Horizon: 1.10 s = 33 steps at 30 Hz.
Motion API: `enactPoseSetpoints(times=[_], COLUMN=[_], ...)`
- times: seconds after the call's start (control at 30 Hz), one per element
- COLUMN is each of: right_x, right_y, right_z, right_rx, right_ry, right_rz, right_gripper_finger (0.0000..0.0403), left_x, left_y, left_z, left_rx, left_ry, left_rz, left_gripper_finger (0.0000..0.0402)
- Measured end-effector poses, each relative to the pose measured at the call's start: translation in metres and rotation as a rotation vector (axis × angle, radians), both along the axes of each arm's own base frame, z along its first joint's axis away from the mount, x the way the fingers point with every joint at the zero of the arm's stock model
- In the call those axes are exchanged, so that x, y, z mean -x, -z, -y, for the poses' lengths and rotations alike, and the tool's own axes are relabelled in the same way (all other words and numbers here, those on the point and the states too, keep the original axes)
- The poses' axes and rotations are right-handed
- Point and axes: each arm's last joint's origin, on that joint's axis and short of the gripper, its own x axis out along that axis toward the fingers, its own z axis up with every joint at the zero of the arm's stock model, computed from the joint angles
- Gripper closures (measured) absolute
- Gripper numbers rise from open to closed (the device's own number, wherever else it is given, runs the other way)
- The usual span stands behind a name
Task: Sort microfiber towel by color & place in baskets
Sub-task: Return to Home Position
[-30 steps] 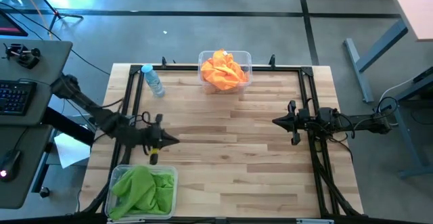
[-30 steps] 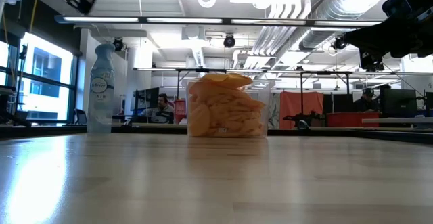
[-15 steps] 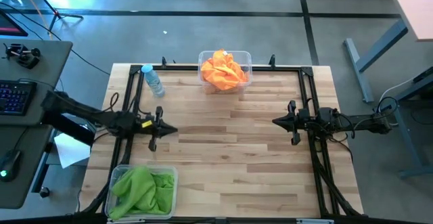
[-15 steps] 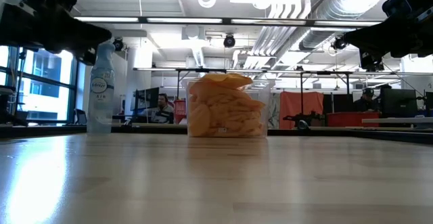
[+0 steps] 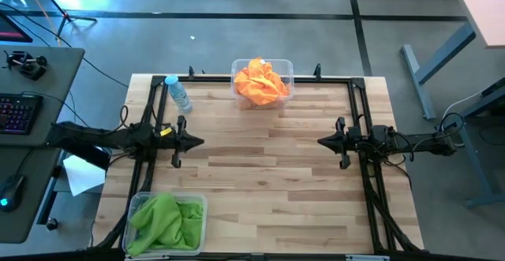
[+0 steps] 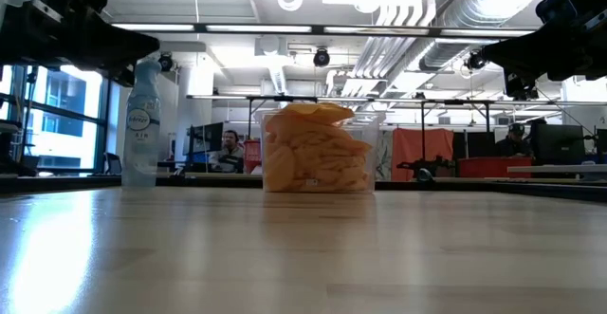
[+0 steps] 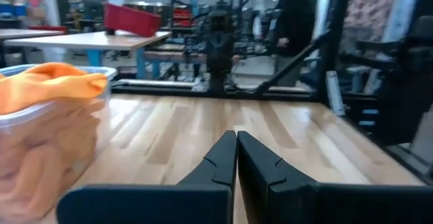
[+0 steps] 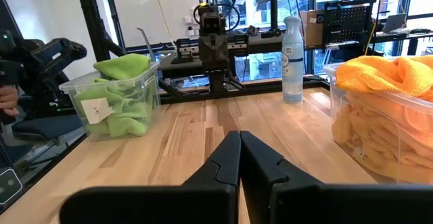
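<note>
Orange towels (image 5: 261,80) in one basket (image 5: 289,70), green towels (image 5: 162,218) another.

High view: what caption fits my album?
Orange towels fill one clear plastic tub, green towels another tub; left hand, right hand shut.

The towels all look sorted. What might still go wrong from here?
The orange towels are heaped above the rim of their tub, so one might slide out. The bottle stands upright near the left hand, shut and empty; a swing that way might tip it. The right hand waits opposite.
</note>
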Motion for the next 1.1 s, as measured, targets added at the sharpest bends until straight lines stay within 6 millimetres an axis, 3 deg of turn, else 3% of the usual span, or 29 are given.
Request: enactPoseSetpoints(times=[0.47,1.1], right_x=[0.000,0.000], right_y=[0.000,0.000], right_z=[0.000,0.000], right_rx=[0.000,0.000], right_ry=[0.000,0.000], right_rz=[0.000,0.000], right_gripper_finger=[0.0402,0.0402], left_x=[0.018,0.016], left_y=[0.000,0.005], left_z=[-0.006,-0.006], left_rx=[0.043,0.026], left_ry=[-0.001,-0.013], left_rz=[0.030,-0.022], left_gripper_finger=[0.0401,0.0401])
